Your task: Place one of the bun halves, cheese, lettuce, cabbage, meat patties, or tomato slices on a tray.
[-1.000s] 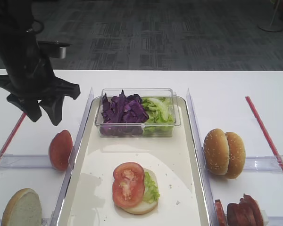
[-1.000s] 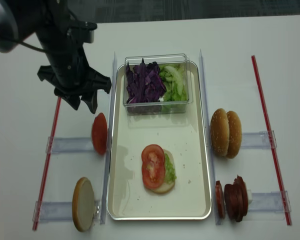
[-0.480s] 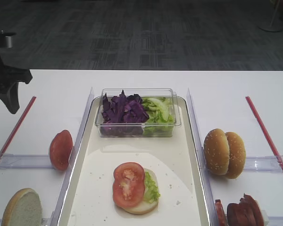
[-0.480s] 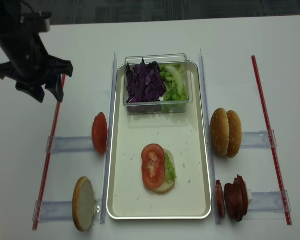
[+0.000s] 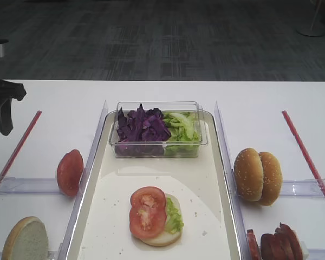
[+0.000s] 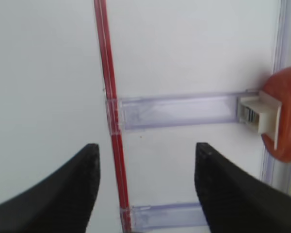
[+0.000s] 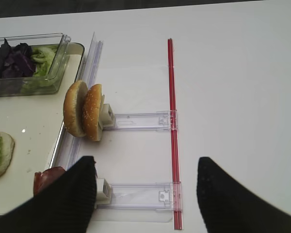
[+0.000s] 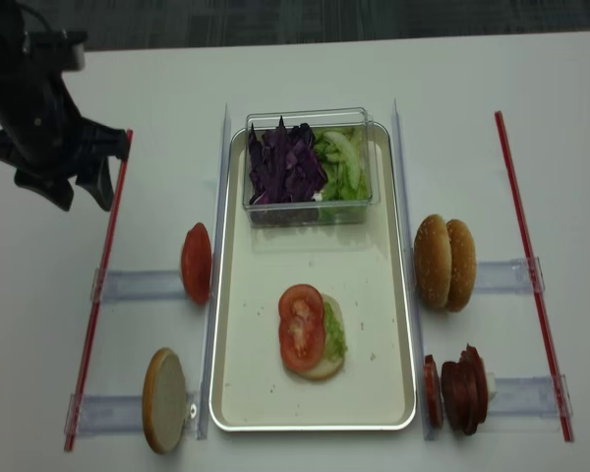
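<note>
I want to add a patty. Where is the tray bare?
The tray is bare between the box and the bun stack, and left of that stack. Its far end is crowded by the box.

Matte black dual-arm hardware, seen mostly as fingers and one wrist block

The left gripper is black throughout, with thick tapering fingers of dull, slightly textured finish and a bulky angular wrist housing; a small silver-grey camera module sits on top of it. The right gripper shows two matching rounded black fingers
</note>
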